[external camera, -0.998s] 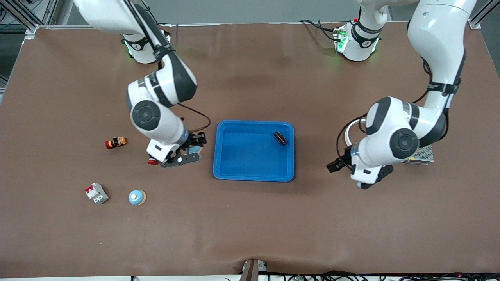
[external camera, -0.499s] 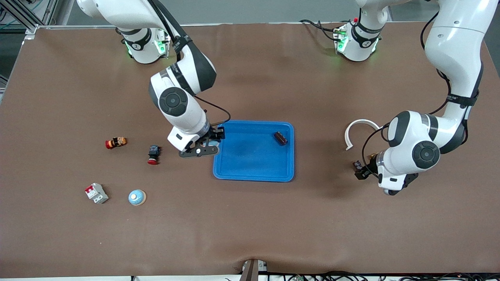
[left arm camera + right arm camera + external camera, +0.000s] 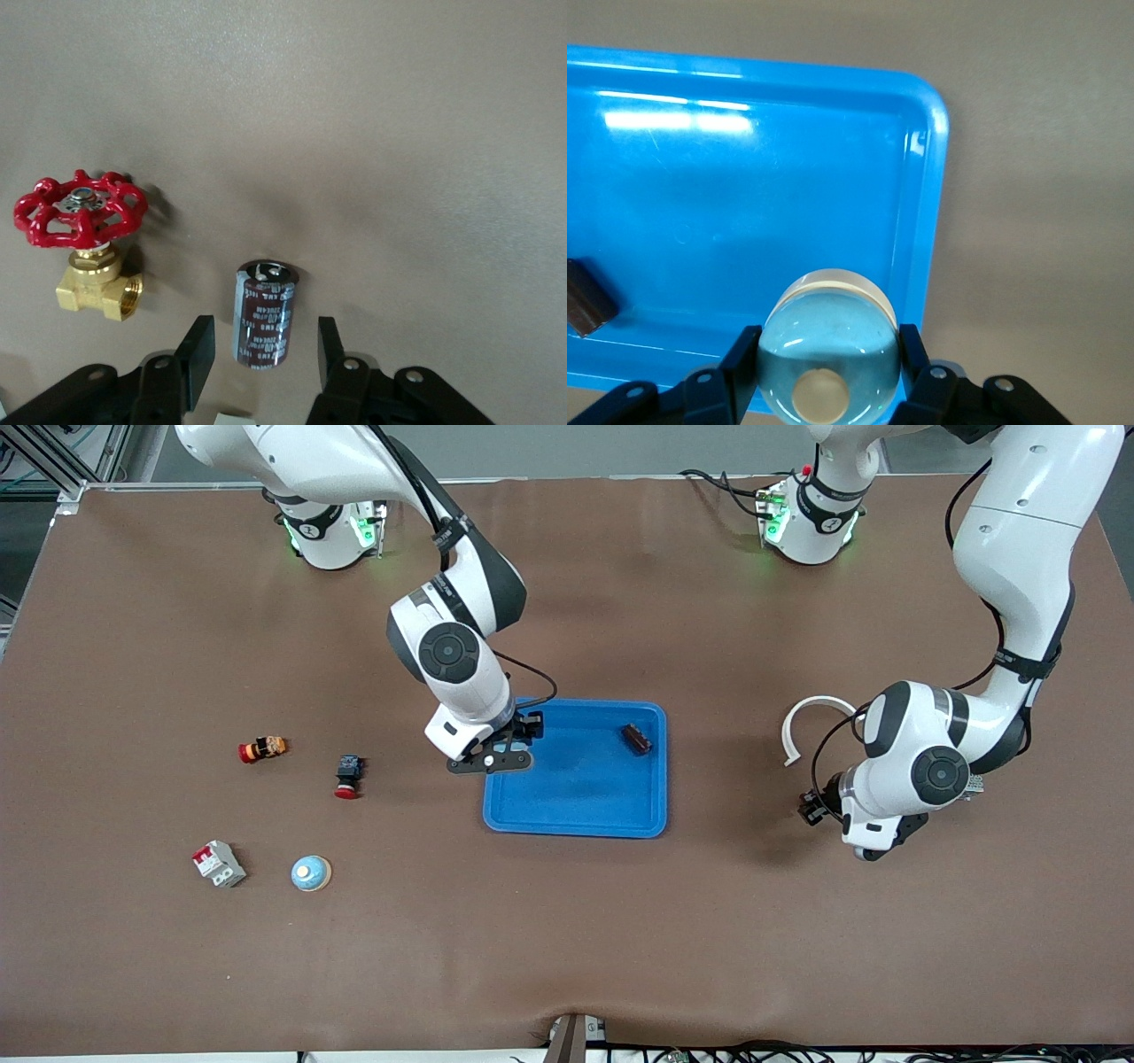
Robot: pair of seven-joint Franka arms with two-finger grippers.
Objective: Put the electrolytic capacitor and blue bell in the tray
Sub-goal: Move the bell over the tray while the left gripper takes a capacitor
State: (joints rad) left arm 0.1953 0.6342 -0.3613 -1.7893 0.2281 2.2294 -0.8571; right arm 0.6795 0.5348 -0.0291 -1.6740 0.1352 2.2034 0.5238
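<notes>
My right gripper (image 3: 494, 759) hangs over the rim of the bright-blue tray (image 3: 574, 831) at the right arm's end, shut on a blue bell (image 3: 829, 354), a pale-blue dome with a cream button. The tray rim (image 3: 935, 177) lies right under the bell. A dark brown part (image 3: 636, 739) lies in the tray. Toward the left arm's end of the table, my left gripper (image 3: 811, 810) is low, its open fingers either side of the electrolytic capacitor (image 3: 264, 314), a dark maroon cylinder, with a gap on each side. In the front view the capacitor is hidden under the hand.
A brass valve with a red handwheel (image 3: 81, 239) stands beside the capacitor. A white curved ring (image 3: 811, 716) lies near the left arm. Toward the right arm's end are a red-orange part (image 3: 262, 749), a black-and-red push button (image 3: 346, 776), a white-and-red breaker (image 3: 219, 864) and a second blue bell (image 3: 311, 873).
The right arm has carried the bell from beside the push button to the tray's rim. The left arm has shifted toward its end of the table, and its fingers have narrowed round the capacitor.
</notes>
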